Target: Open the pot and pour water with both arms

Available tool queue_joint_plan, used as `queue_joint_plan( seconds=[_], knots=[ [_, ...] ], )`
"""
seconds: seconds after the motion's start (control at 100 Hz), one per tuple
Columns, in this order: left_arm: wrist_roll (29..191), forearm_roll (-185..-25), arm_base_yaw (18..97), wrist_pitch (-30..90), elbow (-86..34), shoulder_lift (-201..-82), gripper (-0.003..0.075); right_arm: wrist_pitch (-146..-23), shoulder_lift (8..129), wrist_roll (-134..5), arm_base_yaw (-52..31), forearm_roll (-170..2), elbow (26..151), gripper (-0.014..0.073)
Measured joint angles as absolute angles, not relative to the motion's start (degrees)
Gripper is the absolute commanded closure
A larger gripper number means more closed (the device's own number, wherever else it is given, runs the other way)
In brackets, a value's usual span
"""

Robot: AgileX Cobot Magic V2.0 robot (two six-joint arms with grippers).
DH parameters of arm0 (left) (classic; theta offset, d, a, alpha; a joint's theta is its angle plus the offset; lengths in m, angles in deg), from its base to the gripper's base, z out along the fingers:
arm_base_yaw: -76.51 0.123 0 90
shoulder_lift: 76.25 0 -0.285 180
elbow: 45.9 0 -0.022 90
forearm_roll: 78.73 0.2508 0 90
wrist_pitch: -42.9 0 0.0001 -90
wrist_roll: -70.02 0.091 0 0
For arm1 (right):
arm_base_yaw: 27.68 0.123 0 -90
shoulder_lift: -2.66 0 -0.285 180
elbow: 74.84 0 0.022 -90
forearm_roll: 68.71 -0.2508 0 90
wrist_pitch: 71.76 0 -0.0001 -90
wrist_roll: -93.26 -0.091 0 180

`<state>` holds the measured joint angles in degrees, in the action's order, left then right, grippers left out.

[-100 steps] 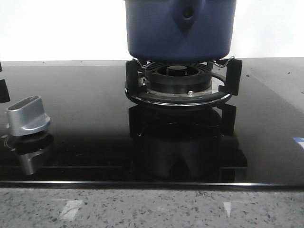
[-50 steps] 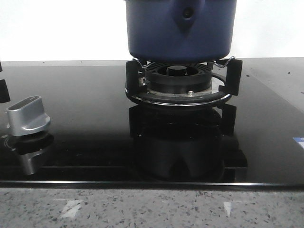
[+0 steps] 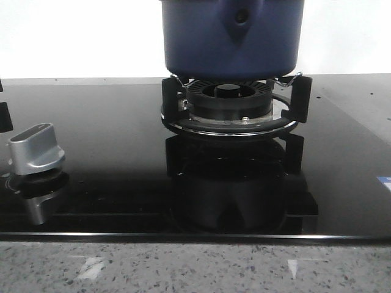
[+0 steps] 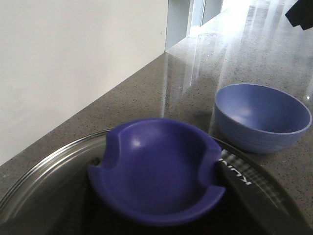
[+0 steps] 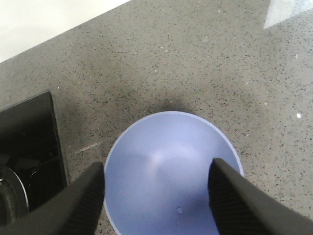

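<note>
The dark navy-blue pot sits on the black ring burner; its top is cut off in the front view. In the left wrist view my left gripper is shut on the cupped blue knob of the glass lid, one dark finger pressed into the knob's side notch. Whether the lid rests on the pot is hidden. My right gripper is open above a light blue bowl, which also shows in the left wrist view. Neither gripper shows in the front view.
A silver stove knob stands at the front left of the black glass hob. The hob's corner lies beside the bowl on the speckled grey counter. A white wall runs along the counter.
</note>
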<state>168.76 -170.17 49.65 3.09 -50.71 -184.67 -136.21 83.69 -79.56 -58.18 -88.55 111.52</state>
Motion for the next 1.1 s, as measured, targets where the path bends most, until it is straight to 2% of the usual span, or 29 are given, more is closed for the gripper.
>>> queue_joint_plan(
  seconds=[0.11, 0.21, 0.4, 0.66, 0.74, 0.81, 0.92, 0.99, 1.1],
  knots=[
    [168.76, -170.17, 49.65, 2.97, -50.71, -184.67, 0.0235, -136.21, 83.69, -79.56, -58.19, -88.55, 111.52, 0.0179],
    [168.76, -170.42, 49.65, 2.51, -50.71, -184.67, 0.0158, -136.21, 83.69, -79.56, -58.19, -88.55, 111.52, 0.0179],
    [168.76, -172.34, 50.65, 1.65, -50.71, -182.6, 0.0155, -136.21, 83.69, -79.56, -58.19, -88.55, 111.52, 0.0179],
    [168.76, -174.35, 57.46, 1.55, -51.74, -173.32, 0.0159, -136.1, 83.69, -76.47, -54.61, -95.12, 111.52, 0.0197],
    [167.79, -174.84, 59.98, 1.42, -51.85, -169.68, 0.0209, -136.11, 83.69, -73.46, -53.35, -100.58, 111.52, 0.0275],
    [165.38, -174.96, 62.49, 1.42, -51.85, -166.89, 0.03, -135.86, 83.69, -69.97, -52.19, -106.65, 111.52, 0.0403],
    [160.91, -175.08, 66.74, 1.39, -51.85, -163.13, 0.0534, -134.16, 83.65, -63.82, -49.62, -116.41, 111.39, 0.0666],
    [158.16, -174.32, 69.45, 1.29, -51.85, -161.21, 0.0736, -131.86, 83.33, -60.09, -47.27, -121.27, 110.95, 0.064],
    [152.89, -170.14, 73.38, 1.03, -51.85, -158.72, 0.0741, -127.21, 81.95, -54.6, -42.97, -124.86, 109.35, 0.0639]
  ],
)
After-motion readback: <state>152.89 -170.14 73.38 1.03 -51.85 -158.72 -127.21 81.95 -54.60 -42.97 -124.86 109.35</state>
